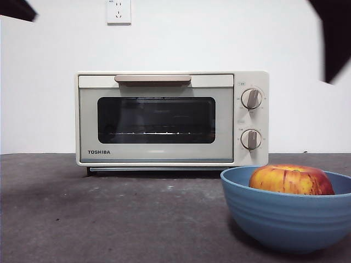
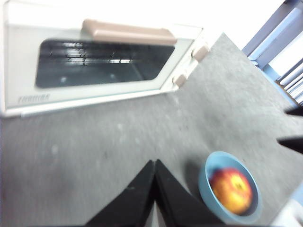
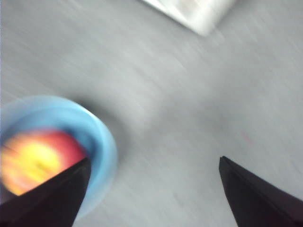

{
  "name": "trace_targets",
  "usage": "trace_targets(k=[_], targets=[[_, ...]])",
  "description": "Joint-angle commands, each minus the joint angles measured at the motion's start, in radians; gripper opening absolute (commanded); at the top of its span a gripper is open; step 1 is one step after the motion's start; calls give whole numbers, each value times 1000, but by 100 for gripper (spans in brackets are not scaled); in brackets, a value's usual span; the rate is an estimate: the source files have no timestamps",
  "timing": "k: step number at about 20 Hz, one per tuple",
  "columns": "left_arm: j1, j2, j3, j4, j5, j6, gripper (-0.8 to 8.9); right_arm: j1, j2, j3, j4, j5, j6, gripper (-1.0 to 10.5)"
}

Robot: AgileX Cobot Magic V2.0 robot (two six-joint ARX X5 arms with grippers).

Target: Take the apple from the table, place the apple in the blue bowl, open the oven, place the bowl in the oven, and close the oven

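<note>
- The apple (image 1: 290, 181) sat inside the blue bowl (image 1: 285, 216), which stood on the table (image 1: 109, 219) in front of the oven's knob side.
- The oven (image 1: 164, 118) stood behind with its door shut, handle (image 1: 152, 79) along the top.
- The left hand (image 2: 155, 165) hung above the table well away from the bowl, jaws pressed together, holding nothing.
- The right hand (image 3: 154, 163) hovered over the table by the bowl, jaws spread wide and empty; its view was blurred.

The blue bowl (image 1: 288, 216) is running off the front view's right edge, its rim hiding the apple's (image 1: 291, 180) lower half; the right wrist view is smearing both.
</note>
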Motion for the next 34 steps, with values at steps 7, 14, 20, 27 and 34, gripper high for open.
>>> trace_targets(k=[7,14,20,27,34], targets=[[-133,439,255,227,-140,43,7,-117,-31,-63,-85,-117,10,431],[-147,720,472,259,-200,105,7,-123,-31,-175,-31,-200,41,431],[-163,841,516,302,-201,105,7,-126,-31,-175,20,-209,65,431],[-194,896,516,286,-213,109,7,-126,-31,-175,48,-216,75,431],[-307,896,516,56,-213,132,7,-127,-31,-175,61,-235,84,431]])
